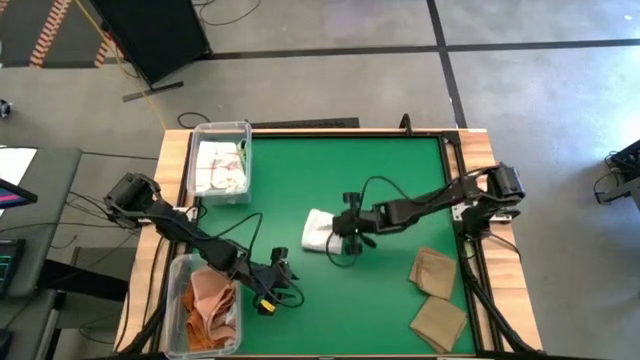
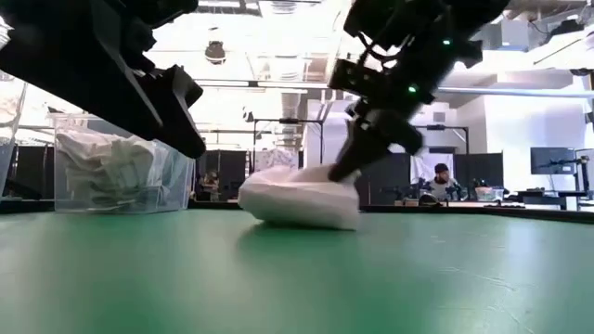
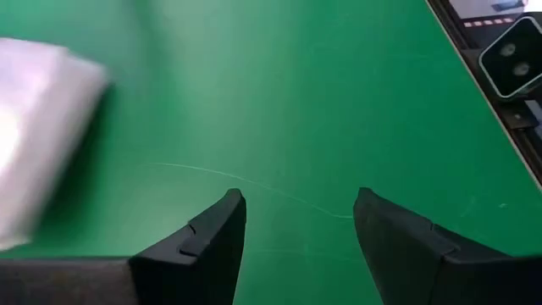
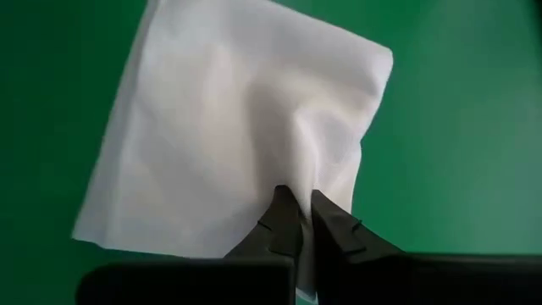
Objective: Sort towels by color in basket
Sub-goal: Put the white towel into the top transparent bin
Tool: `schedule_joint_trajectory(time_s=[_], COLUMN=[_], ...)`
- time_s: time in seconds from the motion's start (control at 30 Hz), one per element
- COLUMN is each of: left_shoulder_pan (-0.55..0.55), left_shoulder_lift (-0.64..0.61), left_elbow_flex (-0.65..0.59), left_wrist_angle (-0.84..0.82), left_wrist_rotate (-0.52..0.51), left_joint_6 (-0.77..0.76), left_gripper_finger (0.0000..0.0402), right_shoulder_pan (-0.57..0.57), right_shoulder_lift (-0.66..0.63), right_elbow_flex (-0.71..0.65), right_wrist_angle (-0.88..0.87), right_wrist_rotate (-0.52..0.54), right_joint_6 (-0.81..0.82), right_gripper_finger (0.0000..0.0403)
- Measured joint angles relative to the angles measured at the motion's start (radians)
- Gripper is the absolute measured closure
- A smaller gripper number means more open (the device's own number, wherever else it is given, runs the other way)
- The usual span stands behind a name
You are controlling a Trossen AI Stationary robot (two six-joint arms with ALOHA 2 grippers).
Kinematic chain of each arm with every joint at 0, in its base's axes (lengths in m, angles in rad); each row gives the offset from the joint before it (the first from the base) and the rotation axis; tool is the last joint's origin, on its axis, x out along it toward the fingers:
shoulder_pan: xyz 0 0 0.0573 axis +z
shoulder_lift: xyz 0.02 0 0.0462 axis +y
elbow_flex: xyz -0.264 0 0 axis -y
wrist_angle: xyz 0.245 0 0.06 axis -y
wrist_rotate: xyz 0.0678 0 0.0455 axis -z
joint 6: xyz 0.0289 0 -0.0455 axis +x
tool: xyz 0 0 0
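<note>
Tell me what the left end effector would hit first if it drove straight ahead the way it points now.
Probably nothing soon: the left end effector, open, faces bare green mat. The white towel lies off to one side of its line, and the table's edge rail is off to the other. Depth is unclear.

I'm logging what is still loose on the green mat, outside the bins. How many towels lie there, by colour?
White towel, pinched at its edge by the right tool: 1
Tan towels, and, near the right arm's side: 2
Total loose on the mat: 3
</note>
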Motion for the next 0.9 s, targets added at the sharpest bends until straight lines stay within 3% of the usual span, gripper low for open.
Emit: schedule_joint_trajectory(time_s=[0.3,0.73,0.9], left_shoulder_pan=[-0.038,-0.132,-0.166], left_shoulder_lift=[0.000,-0.001,-0.001], left_elbow_flex=[0.008,0.110,0.171], left_wrist_angle=[-0.005,-0.010,-0.098], left_wrist_rotate=[-0.020,-0.055,-0.127], left_joint_6=[-0.045,0.007,0.011], left_gripper_finger=[0.0193,0.0193,0.0193], right_shoulder_pan=[-0.132,-0.295,-0.328], right_shoulder_lift=[-0.067,-0.082,-0.075], right_elbow_flex=[0.002,0.006,0.086], right_wrist_angle=[0.230,0.620,0.650], right_wrist_rotate=[-0.010,-0.235,-0.338], right_joint_6=[-0.076,0.012,0.028], right_gripper_finger=[0.0369,0.0369,0.0369])
